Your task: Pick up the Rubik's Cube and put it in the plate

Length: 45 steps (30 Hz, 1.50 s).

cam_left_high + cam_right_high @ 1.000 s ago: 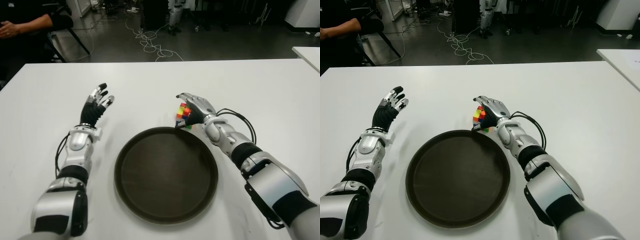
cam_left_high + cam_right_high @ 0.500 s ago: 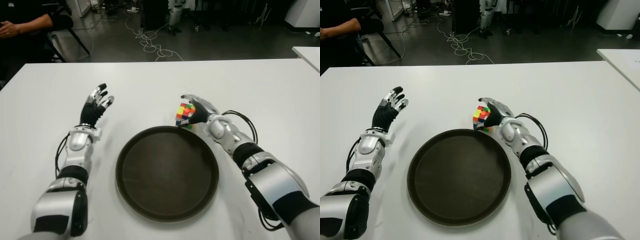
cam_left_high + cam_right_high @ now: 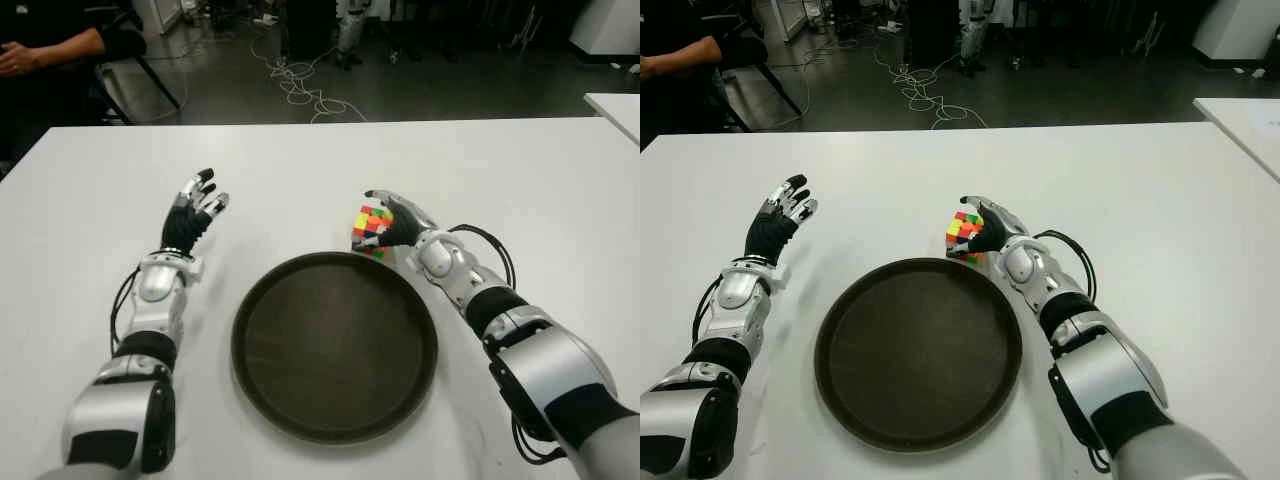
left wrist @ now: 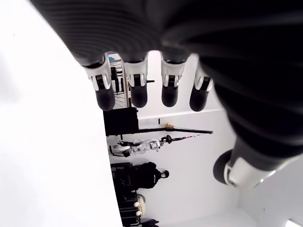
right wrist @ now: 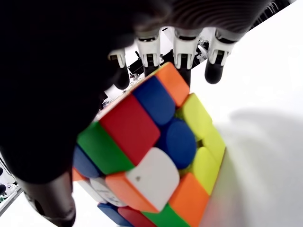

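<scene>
The multicoloured Rubik's Cube (image 3: 367, 227) sits on the white table (image 3: 520, 170) just beyond the far rim of the dark round plate (image 3: 243, 352). My right hand (image 3: 392, 220) is open around it from the right side, fingers nearly straight and thumb low. In the right wrist view the Rubik's Cube (image 5: 156, 151) fills the palm, with the fingertips (image 5: 182, 56) reaching past its far edge. Whether it is off the table I cannot tell. My left hand (image 3: 196, 206) shows to the left of the plate, its fingers (image 4: 137, 90) straight and holding nothing.
A seated person's arm (image 3: 40, 50) shows at the far left beyond the table. Cables (image 3: 300, 85) lie on the dark floor behind. The corner of another white table (image 3: 615, 105) is at the far right.
My right hand has turned from lying over the cube to standing open around it at the side, so more of the cube shows. The left hand has barely moved.
</scene>
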{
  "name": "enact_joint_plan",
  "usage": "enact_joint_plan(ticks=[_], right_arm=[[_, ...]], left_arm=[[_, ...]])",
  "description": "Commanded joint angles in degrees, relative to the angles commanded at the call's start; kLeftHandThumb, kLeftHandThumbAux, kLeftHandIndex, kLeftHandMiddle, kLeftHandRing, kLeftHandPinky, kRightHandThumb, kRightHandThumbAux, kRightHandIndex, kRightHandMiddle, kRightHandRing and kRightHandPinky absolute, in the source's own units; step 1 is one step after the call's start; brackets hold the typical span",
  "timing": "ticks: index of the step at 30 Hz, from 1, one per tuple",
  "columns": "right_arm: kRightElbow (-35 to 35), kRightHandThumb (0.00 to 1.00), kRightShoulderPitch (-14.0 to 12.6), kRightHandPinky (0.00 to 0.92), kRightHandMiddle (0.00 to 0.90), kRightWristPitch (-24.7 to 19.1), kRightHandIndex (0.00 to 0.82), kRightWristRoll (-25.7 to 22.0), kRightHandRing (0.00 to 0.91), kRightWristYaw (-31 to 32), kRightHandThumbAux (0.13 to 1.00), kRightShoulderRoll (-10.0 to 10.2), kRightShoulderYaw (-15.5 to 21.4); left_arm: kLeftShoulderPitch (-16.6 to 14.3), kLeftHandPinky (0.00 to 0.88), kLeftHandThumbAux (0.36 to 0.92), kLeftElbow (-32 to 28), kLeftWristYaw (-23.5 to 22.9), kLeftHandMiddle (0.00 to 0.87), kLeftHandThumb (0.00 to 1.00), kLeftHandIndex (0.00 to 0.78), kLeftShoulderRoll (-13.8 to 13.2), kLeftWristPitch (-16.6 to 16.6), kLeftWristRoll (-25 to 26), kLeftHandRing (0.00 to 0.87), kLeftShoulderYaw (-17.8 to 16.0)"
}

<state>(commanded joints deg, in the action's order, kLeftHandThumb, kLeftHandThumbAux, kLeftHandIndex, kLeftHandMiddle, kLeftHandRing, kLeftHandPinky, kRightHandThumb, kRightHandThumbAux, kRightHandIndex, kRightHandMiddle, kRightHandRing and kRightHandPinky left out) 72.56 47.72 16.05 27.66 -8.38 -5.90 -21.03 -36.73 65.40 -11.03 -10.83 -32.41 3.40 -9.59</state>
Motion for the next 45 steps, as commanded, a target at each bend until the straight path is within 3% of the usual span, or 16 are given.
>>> enact_joint_plan(ticks=[15,33,45], right_arm=[[0.79,0.0,0.48,0.11,0.108,-0.81,0.126,2.57,0.113,-2.0,0.727,-0.4,-1.9],[0.61,0.0,0.62,0.122,0.107,-1.46,0.115,3.5,0.117,-2.64,0.716,-0.37,-2.46],[0.9,0.0,0.37,0.149,0.137,-1.57,0.147,4.51,0.141,-2.82,0.762,-0.21,-3.77]], left_arm=[[-0.29,0.0,0.584,0.47,0.39,0.015,0.0,0.0,-0.25,0.25,-0.71,0.0,0.11],[-0.21,0.0,0.615,0.59,-0.26,0.013,0.0,0.0,-0.29,-0.28,-0.49,0.0,-0.08],[-0.34,0.0,0.591,0.75,0.0,0.019,0.0,0.0,-0.2,0.49,-0.36,0.0,-0.3]])
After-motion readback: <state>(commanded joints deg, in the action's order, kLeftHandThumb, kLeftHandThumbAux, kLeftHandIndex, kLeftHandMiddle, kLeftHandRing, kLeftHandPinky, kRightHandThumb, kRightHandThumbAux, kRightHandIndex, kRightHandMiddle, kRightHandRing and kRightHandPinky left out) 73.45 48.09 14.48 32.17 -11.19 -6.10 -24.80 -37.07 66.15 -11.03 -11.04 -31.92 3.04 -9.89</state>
